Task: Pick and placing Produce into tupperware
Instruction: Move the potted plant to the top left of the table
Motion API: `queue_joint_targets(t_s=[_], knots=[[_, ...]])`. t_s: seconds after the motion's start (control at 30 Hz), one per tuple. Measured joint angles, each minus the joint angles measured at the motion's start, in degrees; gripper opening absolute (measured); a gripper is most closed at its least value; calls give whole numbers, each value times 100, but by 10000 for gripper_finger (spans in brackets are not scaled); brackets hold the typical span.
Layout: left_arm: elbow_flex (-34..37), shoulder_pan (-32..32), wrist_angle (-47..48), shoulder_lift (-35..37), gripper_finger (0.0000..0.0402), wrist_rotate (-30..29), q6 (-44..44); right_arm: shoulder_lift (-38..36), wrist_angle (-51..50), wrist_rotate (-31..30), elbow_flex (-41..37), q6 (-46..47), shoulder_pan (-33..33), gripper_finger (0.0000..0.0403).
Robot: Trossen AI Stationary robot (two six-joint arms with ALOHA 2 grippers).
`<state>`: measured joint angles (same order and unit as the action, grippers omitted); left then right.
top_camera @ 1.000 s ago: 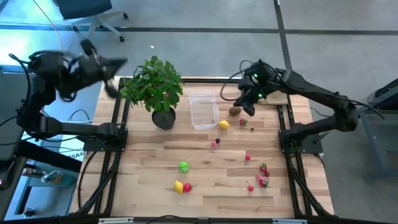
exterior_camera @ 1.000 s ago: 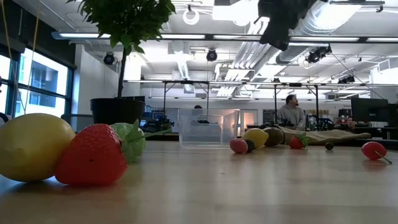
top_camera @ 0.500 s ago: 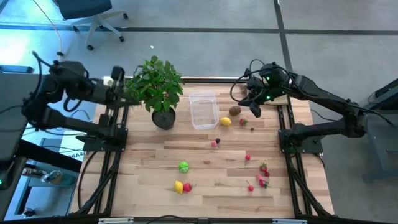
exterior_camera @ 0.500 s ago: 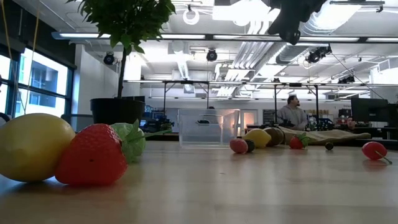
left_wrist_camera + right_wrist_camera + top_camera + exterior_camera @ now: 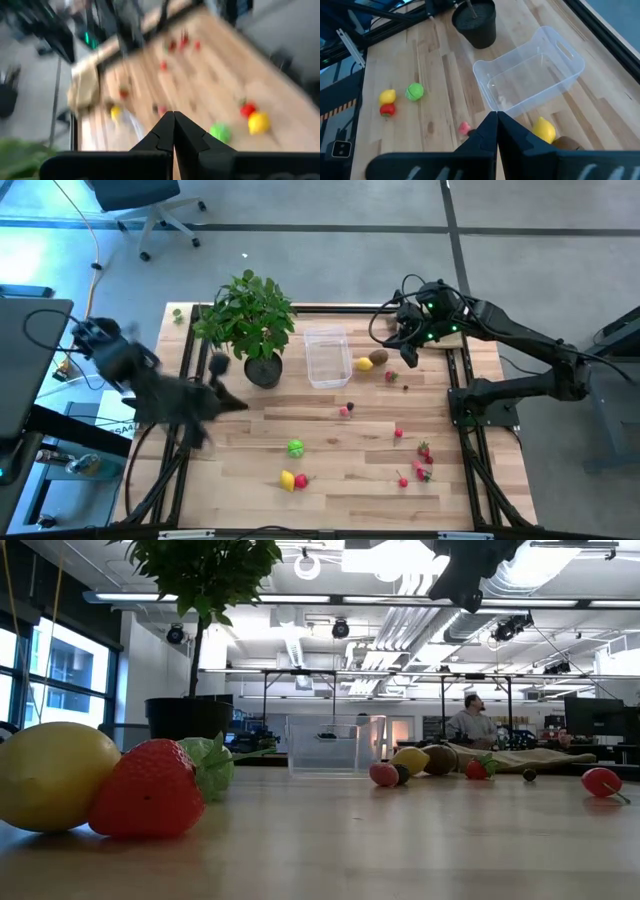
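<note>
Nothing has gone into the small clear plastic rectangular tub [image 5: 328, 357] yet, as far as I can see; it stands empty on the pale wooden slatted table [image 5: 320, 470], just beside the black round pot [image 5: 263, 370] of the leafy green plant [image 5: 245, 315]. So this looks like the approach to a first pick.

The right gripper [image 5: 408, 354] hangs above the far right part of the table, close to a yellow toy lemon [image 5: 364, 364] and a brown kiwi-like fruit [image 5: 379, 358] that lie touching, just off the tub's right side. From its own wrist camera the two dark fingers [image 5: 490, 131] are pressed together, tips meeting, with nothing between them. My guess is the next move calls for this gripper staying where it is and the left one coming down over the green round fruit and the lemon and strawberry near the front.

The left gripper [image 5: 173, 120] is over the table's left edge, blurred in the overhead view; its fingers also meet at the tips, empty.

The rest of the toy fruit is scattered well apart: a green round one [image 5: 295, 447] mid-table, a second yellow lemon touching a red strawberry [image 5: 301, 480] near the front, and small red berries [image 5: 422, 470] strewn to the right.
</note>
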<state>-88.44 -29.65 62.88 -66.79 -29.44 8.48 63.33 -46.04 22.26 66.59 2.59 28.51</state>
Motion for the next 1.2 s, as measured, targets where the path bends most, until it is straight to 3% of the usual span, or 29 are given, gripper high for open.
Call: queue_joint_targets(t_s=[0.1,0.23,0.53,0.7,0.9,1.2], knots=[[4,-233,600,-621,0,-471,-765,2,-38,0,0,-2,0,0],[4,-352,1038,-1407,0,-618,-1792,2,-142,0,0,-78,0,0],[2,-256,1064,-3044,0,-1283,-3359,2,-317,0,3,-279,0,0],[-1,-57,1083,-3701,0,-1244,-3838,2,-403,2,4,-304,0,0],[608,441,225,-3966,0,-758,-3894,3,-516,32,4,-306,-4,0],[2018,973,-685,-3960,0,-650,-4508,4,-542,42,7,-304,-4,0]])
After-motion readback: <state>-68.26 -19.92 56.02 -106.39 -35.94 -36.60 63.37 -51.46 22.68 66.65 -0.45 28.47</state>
